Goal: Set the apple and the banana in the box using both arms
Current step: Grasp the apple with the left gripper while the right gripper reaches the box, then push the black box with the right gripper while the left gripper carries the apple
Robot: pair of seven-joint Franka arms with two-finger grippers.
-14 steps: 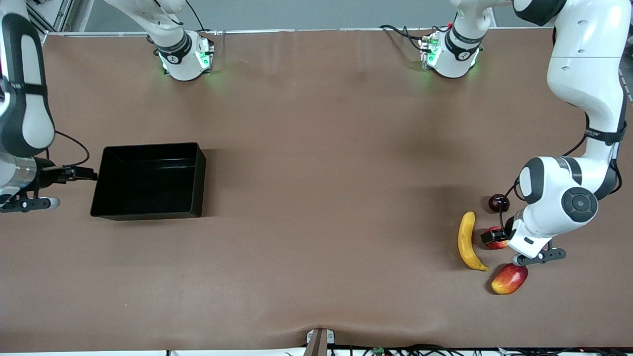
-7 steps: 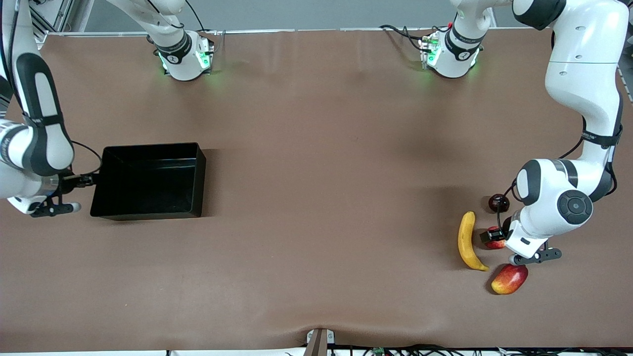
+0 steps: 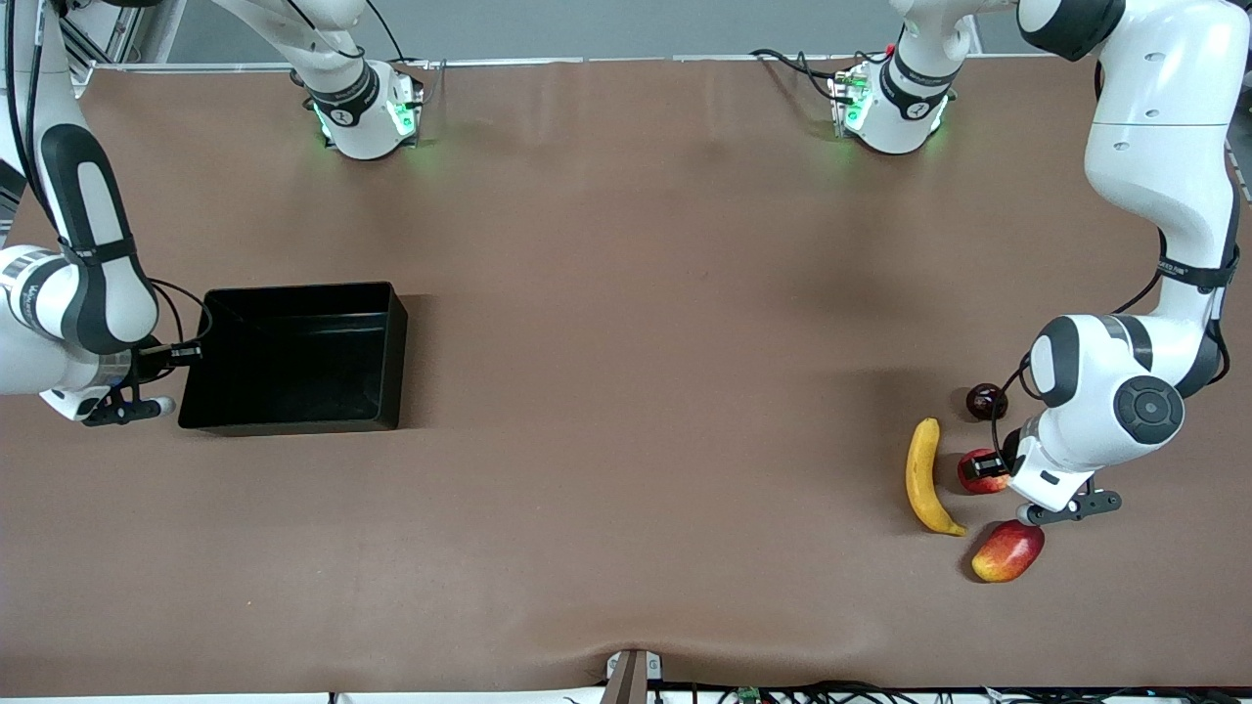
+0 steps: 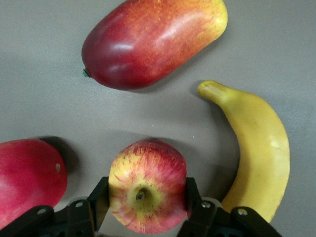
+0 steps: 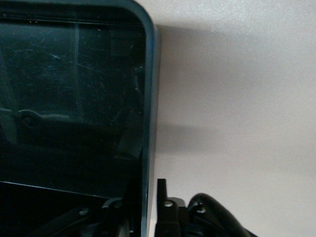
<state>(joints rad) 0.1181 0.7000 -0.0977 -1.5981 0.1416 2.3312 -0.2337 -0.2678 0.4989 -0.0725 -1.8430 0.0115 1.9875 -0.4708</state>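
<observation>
The apple (image 3: 976, 476) sits on the table between the banana (image 3: 922, 476) and my left arm. My left gripper (image 3: 986, 465) is down at table height and shut on it. In the left wrist view the apple (image 4: 147, 185) fills the gap between both fingers (image 4: 100, 197), stem dimple facing the camera, with the banana (image 4: 259, 148) beside it. The black box (image 3: 293, 289) stands empty at the right arm's end. My right gripper (image 3: 188, 350) is closing and straddles the box's end wall (image 5: 150, 98), one finger inside and one finger (image 5: 161, 190) outside.
A red-yellow mango (image 3: 1007, 552) lies nearer to the front camera than the apple and also shows in the left wrist view (image 4: 153, 42). A plain dark red round fruit (image 3: 986, 401) lies farther away, close to the left arm's wrist.
My right arm swung in toward the box and its gripper came onto the end wall. My left gripper shifted slightly at the apple and now holds it.
</observation>
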